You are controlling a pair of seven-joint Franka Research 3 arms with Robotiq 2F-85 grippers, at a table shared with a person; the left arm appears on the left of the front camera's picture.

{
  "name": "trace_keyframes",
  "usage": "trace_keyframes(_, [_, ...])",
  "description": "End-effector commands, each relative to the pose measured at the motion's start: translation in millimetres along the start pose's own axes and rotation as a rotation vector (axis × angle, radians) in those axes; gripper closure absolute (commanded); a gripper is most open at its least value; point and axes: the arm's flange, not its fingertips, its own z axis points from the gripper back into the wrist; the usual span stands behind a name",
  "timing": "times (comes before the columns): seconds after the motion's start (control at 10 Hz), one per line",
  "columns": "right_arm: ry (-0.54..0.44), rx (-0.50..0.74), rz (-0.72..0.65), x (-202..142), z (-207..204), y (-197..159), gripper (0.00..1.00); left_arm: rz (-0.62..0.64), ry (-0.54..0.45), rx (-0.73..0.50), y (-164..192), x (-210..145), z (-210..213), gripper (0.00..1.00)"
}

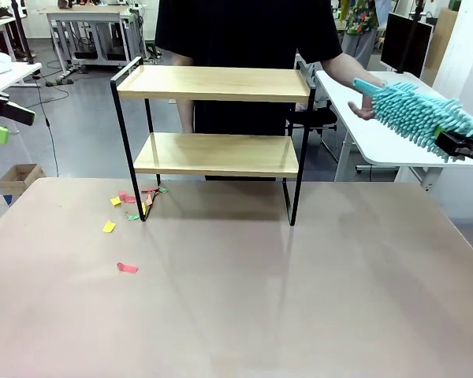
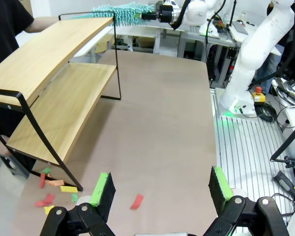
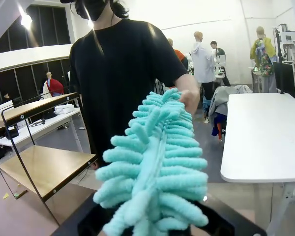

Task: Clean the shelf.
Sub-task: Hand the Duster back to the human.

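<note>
Light wooden shelf (image 1: 215, 83) framed black, turquoise duster (image 1: 422, 116), red, yellow, green scraps (image 1: 128, 268).

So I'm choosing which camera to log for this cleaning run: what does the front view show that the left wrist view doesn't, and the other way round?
Front view alone: the person's hand at the tip of the teal duster, and a white side table behind it.
Left wrist view alone: the white base of the right arm.
Both: the shelf, its two boards bare, the coloured paper scraps on the table by its leg, and the duster held in the right gripper.
</note>
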Motion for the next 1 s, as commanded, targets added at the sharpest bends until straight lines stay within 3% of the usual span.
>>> trace_keyframes(0.0, [0.004,-0.002,-0.002,3.2,0.0,1.6,0.84,-0.011,-0.019,-0.003,-0.2,2.1,-0.4,0.00])
trace_keyframes(0.5, [-0.001,0.002,0.001,0.4,-0.4,0.7,0.84,-0.011,-0.019,-0.003,-0.2,2.1,-0.4,0.00])
trace_keyframes(0.6, [-0.010,0.026,0.011,0.7,-0.9,0.1,0.29,-0.011,-0.019,-0.003,-0.2,2.1,-0.4,0.00])
trace_keyframes(0.7, [-0.007,0.033,0.007,0.7,-1.0,-0.4,0.28,-0.011,-0.019,-0.003,-0.2,2.1,-0.4,0.00])
trace_keyframes(0.8, [-0.009,0.037,-0.001,1.1,-1.2,-0.5,0.00,-0.011,-0.019,-0.003,-0.2,2.1,-0.4,0.00])
trace_keyframes(0.9, [-0.012,0.050,-0.033,3.7,-1.3,-0.8,0.00,-0.011,-0.019,-0.003,-0.2,2.1,-0.4,0.00])
